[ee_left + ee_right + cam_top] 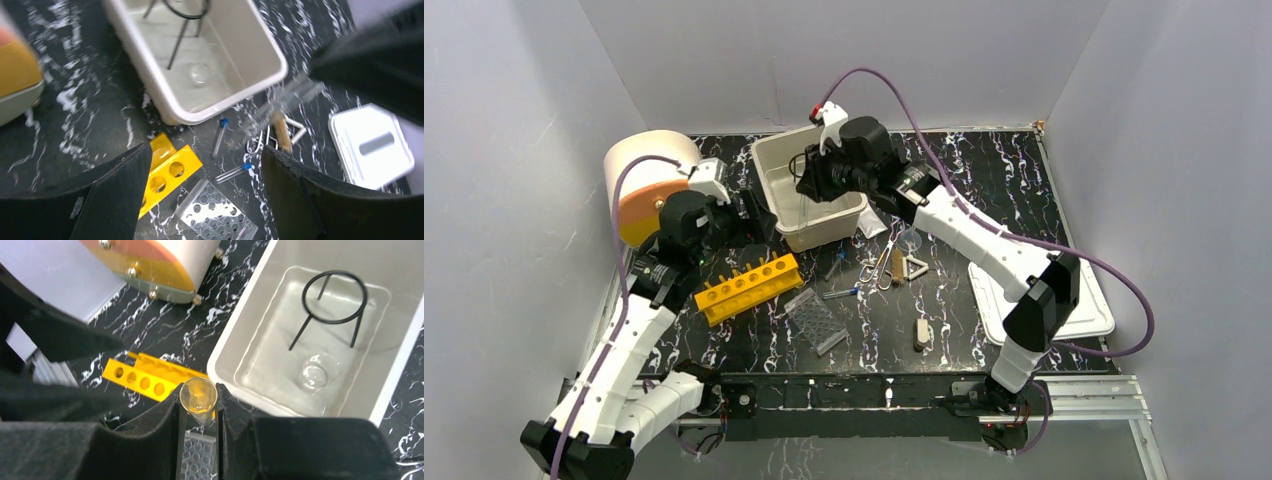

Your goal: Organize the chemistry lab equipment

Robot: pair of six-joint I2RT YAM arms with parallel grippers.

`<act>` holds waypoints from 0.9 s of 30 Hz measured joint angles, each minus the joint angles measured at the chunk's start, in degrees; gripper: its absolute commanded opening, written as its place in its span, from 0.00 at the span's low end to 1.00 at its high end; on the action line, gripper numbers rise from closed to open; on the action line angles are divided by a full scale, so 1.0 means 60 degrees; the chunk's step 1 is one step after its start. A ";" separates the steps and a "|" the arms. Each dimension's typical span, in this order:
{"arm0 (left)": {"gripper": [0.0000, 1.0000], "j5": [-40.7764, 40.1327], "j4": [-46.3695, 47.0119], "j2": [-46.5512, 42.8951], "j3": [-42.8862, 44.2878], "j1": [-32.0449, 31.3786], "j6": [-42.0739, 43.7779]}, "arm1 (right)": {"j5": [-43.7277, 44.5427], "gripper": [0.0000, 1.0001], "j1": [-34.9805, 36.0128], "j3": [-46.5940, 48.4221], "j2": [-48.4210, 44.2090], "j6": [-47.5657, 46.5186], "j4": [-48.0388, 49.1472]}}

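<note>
My right gripper [198, 407] is shut on a clear glass tube [198, 395], seen mouth-on between the pads. In the top view it [804, 176] hovers over the beige tub [776, 165]. The tub holds the black wire ring-stand [332, 297] and a clear round dish [315, 375]. My left gripper [205, 200] [746, 215] is open and empty above the table, left of the tub. On the table lie two blue-tipped tubes [220, 135] [232, 172], metal forceps [879, 268], a pale triangle [915, 267], a clear dish [911, 240] and a small clear bag [874, 222].
A yellow tube rack [749, 287] and a clear well plate [816, 320] lie in front of the tub. A cream and orange round device [649, 185] stands at the back left. A flat white lid [1044, 300] lies at the right. A small beige block [921, 333] lies near the front.
</note>
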 measured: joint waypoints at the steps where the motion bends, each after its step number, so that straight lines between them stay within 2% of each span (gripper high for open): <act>1: 0.76 -0.0481 -0.0175 -0.0164 0.0000 0.0000 -0.0280 | 0.0102 0.26 0.0124 -0.0240 -0.0135 -0.0055 0.0084; 6: 0.76 -0.2583 -0.1330 -0.0189 0.0135 0.0015 -0.1668 | 0.0674 0.26 0.1027 -0.1224 -0.0652 -0.0288 0.0583; 10: 0.76 -0.3100 -0.2291 0.0845 0.0783 0.0168 -0.2390 | 0.1264 0.26 0.1741 -0.1752 -0.0841 -0.0634 0.1049; 19: 0.67 -0.1927 -0.3373 0.3428 0.2084 0.1220 -0.2980 | 0.2299 0.25 0.2626 -0.2528 -0.0852 -0.1402 0.2218; 27: 0.58 -0.1195 -0.3464 0.3701 0.2393 0.1377 -0.3115 | 0.2849 0.25 0.2801 -0.3355 -0.0831 -0.1665 0.3391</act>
